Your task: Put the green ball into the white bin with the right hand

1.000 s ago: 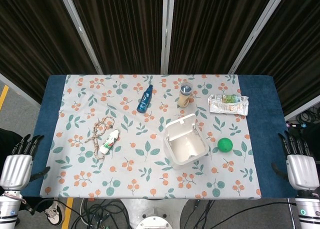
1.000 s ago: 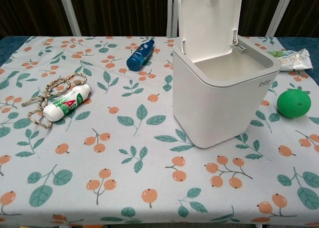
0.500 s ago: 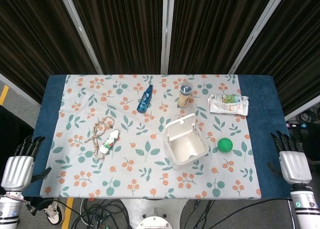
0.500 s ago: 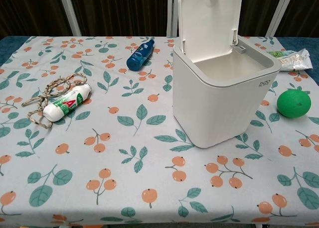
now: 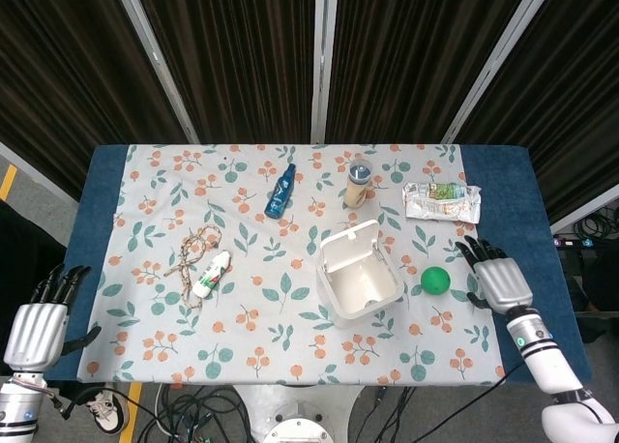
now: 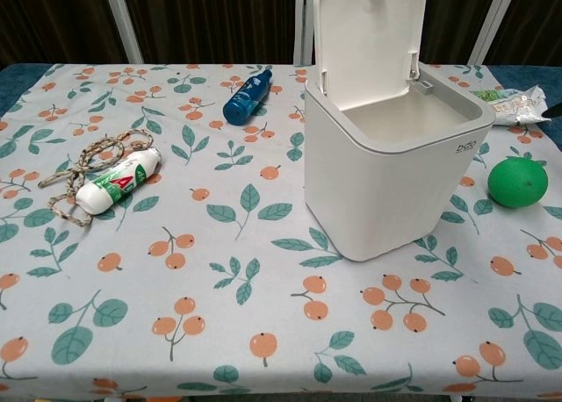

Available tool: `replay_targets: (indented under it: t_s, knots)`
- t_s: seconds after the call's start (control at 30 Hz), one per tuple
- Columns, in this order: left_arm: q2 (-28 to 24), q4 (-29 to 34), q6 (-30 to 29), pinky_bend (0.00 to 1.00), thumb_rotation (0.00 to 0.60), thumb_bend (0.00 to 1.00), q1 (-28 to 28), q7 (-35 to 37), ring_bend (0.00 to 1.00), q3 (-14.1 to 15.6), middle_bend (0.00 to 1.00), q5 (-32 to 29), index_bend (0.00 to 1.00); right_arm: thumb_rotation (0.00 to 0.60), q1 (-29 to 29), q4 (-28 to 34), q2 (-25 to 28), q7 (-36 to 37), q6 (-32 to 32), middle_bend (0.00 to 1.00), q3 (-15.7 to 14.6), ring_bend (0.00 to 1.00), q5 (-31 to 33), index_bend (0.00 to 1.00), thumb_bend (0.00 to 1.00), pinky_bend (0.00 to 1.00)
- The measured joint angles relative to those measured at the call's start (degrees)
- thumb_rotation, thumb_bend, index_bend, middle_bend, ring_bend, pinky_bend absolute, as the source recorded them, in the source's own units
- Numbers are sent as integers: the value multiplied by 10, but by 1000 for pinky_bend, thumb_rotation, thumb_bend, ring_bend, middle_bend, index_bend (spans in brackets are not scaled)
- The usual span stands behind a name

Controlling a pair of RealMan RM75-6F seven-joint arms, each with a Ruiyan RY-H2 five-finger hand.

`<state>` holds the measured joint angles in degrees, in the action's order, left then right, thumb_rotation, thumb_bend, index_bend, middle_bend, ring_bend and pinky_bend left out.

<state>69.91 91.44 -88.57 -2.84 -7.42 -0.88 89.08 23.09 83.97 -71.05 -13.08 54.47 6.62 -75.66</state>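
The green ball [image 5: 435, 280] [image 6: 517, 183] lies on the flowered cloth just right of the white bin [image 5: 361, 276] [image 6: 395, 156], whose lid stands open. In the head view my right hand [image 5: 497, 277] hovers over the cloth's right edge, a short way right of the ball, fingers spread and holding nothing. My left hand [image 5: 39, 322] hangs off the table's near left corner, fingers apart and empty. Only a dark fingertip of my right hand shows in the chest view, at its right edge.
A blue bottle [image 5: 280, 191], a capped jar [image 5: 359, 182] and a crumpled snack bag [image 5: 442, 201] lie toward the far side. A white tube [image 5: 211, 274] and a rope [image 5: 191, 251] lie at the left. Dark curtains back the table.
My right hand has swung in from beyond the table's right edge toward the ball, now over the cloth's edge. The left hand has barely shifted. The objects have not moved.
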Motion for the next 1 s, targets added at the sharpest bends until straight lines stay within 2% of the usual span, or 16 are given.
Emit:
replay_targets:
  t_s: [0.17, 0.33, 0.5, 0.7, 0.8, 0.87, 1.0]
  knots:
    - [1, -3, 2, 205, 600, 130, -1, 2, 38, 2, 123, 2, 101, 600, 18, 7, -14, -24, -13, 36, -4, 3, 4, 0, 179, 270]
    - [2, -7, 2, 205, 600, 130, 0, 8, 37, 2, 123, 1, 102, 600, 31, 11, -28, -43, -21, 69, -11, 50, 7, 0, 180, 318]
    - [2, -12, 4, 205, 600, 131, 1, 15, 38, 3, 123, 0, 102, 600, 41, 6, -43, -55, -22, 153, -15, 174, 10, 17, 187, 401]
    - [4, -19, 0, 205, 600, 131, 4, 24, 38, 3, 123, -3, 102, 600, 51, -5, -57, -64, -27, 277, -21, 370, 15, 183, 212, 544]
    - [5, -22, 0, 205, 600, 131, 5, 28, 38, 3, 123, -4, 102, 600, 52, -9, -61, -64, -21, 356, -22, 462, 13, 292, 228, 619]
    - [5, -22, 2, 205, 600, 131, 5, 29, 38, 3, 123, -5, 102, 600, 51, -9, -63, -64, -13, 413, -22, 526, 13, 399, 255, 688]
    - [5, -22, 3, 205, 600, 131, 3, 31, 38, 3, 123, -4, 102, 600, 47, -8, -63, -59, 7, 499, -23, 568, 6, 536, 288, 733]
